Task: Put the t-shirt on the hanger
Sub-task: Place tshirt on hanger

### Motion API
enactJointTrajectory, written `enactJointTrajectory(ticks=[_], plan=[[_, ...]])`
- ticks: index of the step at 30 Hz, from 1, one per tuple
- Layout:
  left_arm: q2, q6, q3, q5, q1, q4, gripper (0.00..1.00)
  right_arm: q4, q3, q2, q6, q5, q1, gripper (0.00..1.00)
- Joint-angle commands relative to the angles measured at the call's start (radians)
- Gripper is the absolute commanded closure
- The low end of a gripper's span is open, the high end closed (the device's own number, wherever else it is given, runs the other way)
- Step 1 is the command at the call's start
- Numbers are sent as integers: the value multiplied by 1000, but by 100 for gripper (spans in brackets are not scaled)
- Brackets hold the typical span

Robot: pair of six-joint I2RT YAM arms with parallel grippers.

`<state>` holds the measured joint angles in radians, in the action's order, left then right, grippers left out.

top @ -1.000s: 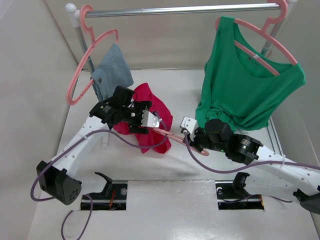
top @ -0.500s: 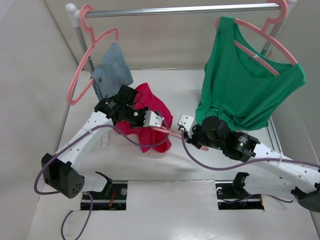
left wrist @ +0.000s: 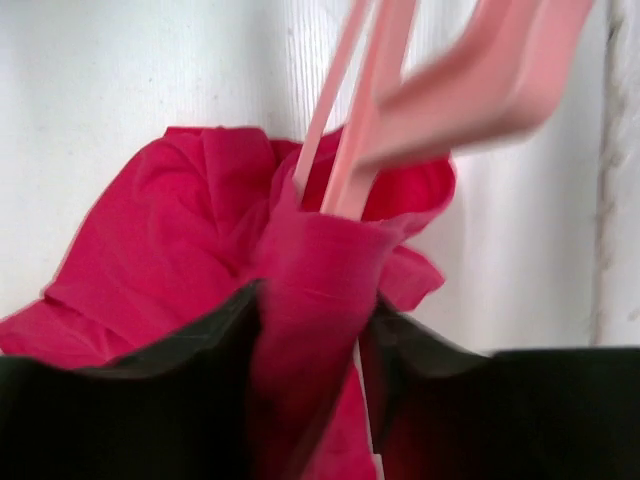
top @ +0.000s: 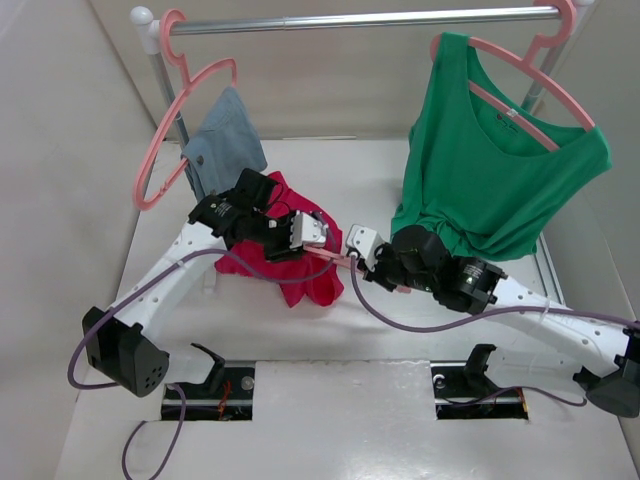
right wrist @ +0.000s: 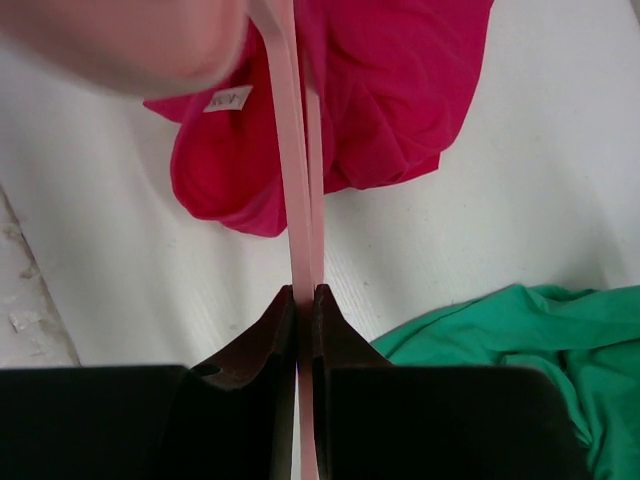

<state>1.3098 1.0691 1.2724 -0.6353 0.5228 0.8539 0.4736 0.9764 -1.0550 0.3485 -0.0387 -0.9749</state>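
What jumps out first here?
The crimson t-shirt lies bunched between the arms, a fold of it between the left gripper's open fingers. The right gripper clamps a thin pink hanger, whose far end runs into a fold of the shirt. At the right, a green top hangs from the rail.

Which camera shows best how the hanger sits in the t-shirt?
Left wrist: the hanger runs into a t-shirt fold between the left gripper's open fingers. Right wrist shows it clamped in the right gripper; top external, only a sliver.
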Motion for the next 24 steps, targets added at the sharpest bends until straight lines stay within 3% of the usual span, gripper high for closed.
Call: enactJointTrajectory(ticks=[1, 7, 9, 12, 15, 19, 24], plan=[[-41, -89, 44, -127, 22, -73, 60, -133, 38, -2, -19, 23, 28, 100], [-60, -98, 53, -148, 13, -73, 48, -115, 39, 20, -9, 42, 28, 100], [-60, -98, 53, -149, 13, -73, 57, -106, 48, 20, -9, 42, 28, 100], [-60, -98, 64, -139, -9, -82, 83, -105, 48, 20, -9, 42, 28, 100], [-60, -98, 99, -139, -18, -82, 83, -96, 48, 20, -9, 53, 28, 100], [-50, -63, 102, -130, -18, -62, 99, -96, 48, 20, -9, 53, 28, 100], [-50, -75, 91, -139, -18, -75, 100, -96, 39, 29, -9, 53, 38, 100]])
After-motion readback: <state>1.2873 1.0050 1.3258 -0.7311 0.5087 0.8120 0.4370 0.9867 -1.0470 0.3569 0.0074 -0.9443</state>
